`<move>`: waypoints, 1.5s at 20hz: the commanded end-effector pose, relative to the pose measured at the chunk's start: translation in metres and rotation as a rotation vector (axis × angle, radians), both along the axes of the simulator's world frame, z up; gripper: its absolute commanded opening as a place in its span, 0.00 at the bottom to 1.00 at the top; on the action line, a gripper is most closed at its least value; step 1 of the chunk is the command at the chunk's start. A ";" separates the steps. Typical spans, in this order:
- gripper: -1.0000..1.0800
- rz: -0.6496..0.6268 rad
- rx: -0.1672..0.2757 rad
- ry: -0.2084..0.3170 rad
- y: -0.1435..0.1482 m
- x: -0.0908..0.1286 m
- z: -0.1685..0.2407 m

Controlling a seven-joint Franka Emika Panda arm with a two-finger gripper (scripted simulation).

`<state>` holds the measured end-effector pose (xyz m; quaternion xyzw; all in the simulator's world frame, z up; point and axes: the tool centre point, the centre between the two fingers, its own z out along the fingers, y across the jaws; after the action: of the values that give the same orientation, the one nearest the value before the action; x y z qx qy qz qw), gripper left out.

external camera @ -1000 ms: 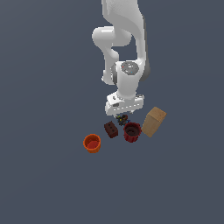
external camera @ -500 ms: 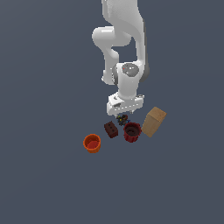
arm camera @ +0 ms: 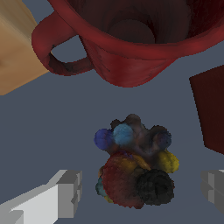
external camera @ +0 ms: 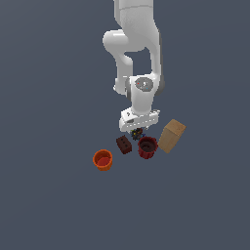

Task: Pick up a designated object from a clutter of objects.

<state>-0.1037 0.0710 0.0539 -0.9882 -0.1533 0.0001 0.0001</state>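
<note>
Pincer (arm camera: 140, 192) hangs low over the tiny dark cluster (arm camera: 134, 168), its fingers (arm camera: 65, 194) spread wide on either side and not touching it, holding nothing. That cluster, lumpy with blue, yellow and red specks, lies on the grey worktop (external camera: 58, 205). Close beside the cluster stands the dark red cup (arm camera: 131, 39), upright, handle toward the tan box (arm camera: 17, 48). The brown studded brick (external camera: 124, 144) sits just beside the cluster too, on the cup's far side from the box. The orange cup (external camera: 103, 159) stands beyond the brick, well apart from the cluster.
</note>
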 end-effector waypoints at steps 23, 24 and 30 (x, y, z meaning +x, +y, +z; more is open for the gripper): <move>0.00 0.001 0.000 -0.004 -0.002 0.001 -0.016; 0.00 0.001 0.000 -0.004 -0.004 0.001 -0.015; 0.00 0.001 0.000 -0.004 -0.020 0.004 0.006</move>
<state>-0.1014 0.0556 0.0530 -0.9881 -0.1541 -0.0011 0.0000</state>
